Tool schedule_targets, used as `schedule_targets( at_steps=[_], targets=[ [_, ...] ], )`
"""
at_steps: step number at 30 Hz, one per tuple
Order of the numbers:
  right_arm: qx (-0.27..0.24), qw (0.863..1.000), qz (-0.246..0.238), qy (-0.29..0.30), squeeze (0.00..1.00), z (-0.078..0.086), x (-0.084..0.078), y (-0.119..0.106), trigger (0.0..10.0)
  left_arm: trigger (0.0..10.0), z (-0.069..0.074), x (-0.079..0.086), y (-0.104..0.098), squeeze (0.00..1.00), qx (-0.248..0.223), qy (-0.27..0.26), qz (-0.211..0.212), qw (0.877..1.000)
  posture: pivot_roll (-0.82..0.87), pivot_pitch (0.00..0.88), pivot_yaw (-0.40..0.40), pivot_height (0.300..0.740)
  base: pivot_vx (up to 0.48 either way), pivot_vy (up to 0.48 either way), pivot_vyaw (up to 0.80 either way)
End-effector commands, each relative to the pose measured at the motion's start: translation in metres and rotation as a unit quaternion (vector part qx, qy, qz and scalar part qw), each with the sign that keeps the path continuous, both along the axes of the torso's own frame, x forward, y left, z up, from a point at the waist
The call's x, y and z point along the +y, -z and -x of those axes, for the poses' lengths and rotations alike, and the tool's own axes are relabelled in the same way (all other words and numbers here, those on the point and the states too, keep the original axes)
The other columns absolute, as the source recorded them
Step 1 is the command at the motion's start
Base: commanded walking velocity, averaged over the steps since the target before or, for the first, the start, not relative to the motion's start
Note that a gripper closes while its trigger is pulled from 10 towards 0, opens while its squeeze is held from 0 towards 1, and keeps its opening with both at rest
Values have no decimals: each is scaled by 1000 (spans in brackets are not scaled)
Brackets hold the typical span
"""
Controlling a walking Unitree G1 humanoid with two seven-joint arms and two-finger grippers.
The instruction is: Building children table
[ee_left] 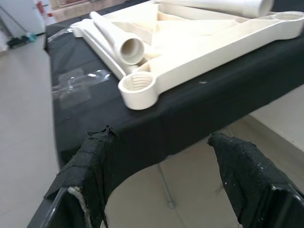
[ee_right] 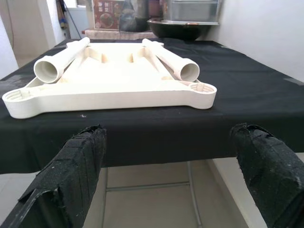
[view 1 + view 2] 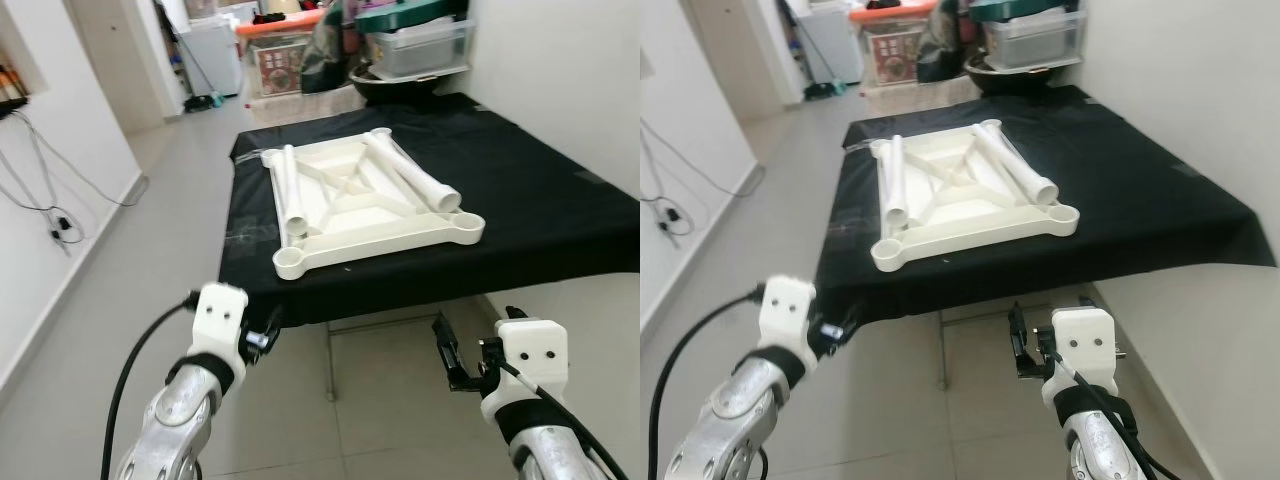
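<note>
Both grippers, left gripper (image 1: 159, 175) and right gripper (image 2: 173, 173), hover spread wide and empty before the black-draped counter (image 3: 560, 210). On it lies an upside-down white tabletop (image 3: 375, 235) carrying two loose white legs (image 3: 292, 185).

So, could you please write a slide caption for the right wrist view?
Open right gripper faces the upturned white tabletop, two leg tubes lying on it, on a black-covered table.

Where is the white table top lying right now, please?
The white table top lies upside down on the black-covered table, with two leg tubes resting on it.
</note>
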State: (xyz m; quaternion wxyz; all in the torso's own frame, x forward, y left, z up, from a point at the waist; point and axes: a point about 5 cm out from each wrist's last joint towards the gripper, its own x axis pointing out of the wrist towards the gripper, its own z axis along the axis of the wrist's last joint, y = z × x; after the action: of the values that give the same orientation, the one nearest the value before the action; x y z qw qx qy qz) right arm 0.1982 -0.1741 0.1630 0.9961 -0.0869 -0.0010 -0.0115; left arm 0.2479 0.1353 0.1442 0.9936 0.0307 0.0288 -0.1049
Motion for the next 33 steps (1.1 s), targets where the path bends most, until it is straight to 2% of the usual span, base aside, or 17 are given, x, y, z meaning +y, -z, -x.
schedule_targets(
  at_steps=[1,4,6,8,9,11,14,15,23,30,32,33],
  targets=[
    [-5,1000,6,-1,0,-3,2,1,10000,10000,0,4,-1,0,-2,-13,-4,1000,-149,0,82,740,0,0,0],
    [-25,999,35,32,0,-10,-5,-4,10000,10000,0,2,-4,0,-15,-15,-6,1000,-141,0,80,740,0,0,0],
    [-25,999,35,32,0,-10,-5,-4,10000,10000,0,2,-4,0,-15,-15,-6,1000,-141,0,80,740,0,0,0],
    [-84,992,71,67,0,-29,-16,-20,10000,10000,-5,3,-13,0,-55,-31,-14,998,-126,0,77,740,0,0,0],
    [-84,992,71,67,0,-29,-16,-20,10000,10000,-5,3,-13,0,-55,-31,-14,998,-126,0,77,740,0,0,0],
    [-117,988,79,65,0,-40,-15,-33,10000,10000,-13,8,-18,0,-73,-55,14,996,-124,0,75,740,0,0,0],
    [-117,988,78,58,0,-42,-12,-33,10000,10000,-14,8,-20,0,-84,-55,9,995,-124,0,75,740,0,0,0],
    [-112,990,77,39,0,-43,-4,-30,10000,10000,-13,3,-23,0,-100,-38,10,994,-113,0,72,740,0,0,0],
    [-105,992,74,17,0,-44,6,-25,10000,10000,-15,0,-20,0,-97,-30,0,995,-103,0,61,740,0,0,0],
    [-105,993,61,-8,0,-54,16,-21,10000,10000,-20,-2,-19,0,-104,-27,-5,994,-79,0,37,740,0,0,0],
    [-104,993,60,-10,0,-56,17,-21,10000,10000,-21,-1,-19,0,-105,-27,-1,994,-75,0,38,740,0,0,0],
    [-106,993,55,-12,0,-57,18,-21,10000,10000,-20,-1,-20,0,-109,-19,15,994,-77,0,41,740,0,0,0]
  ],
)
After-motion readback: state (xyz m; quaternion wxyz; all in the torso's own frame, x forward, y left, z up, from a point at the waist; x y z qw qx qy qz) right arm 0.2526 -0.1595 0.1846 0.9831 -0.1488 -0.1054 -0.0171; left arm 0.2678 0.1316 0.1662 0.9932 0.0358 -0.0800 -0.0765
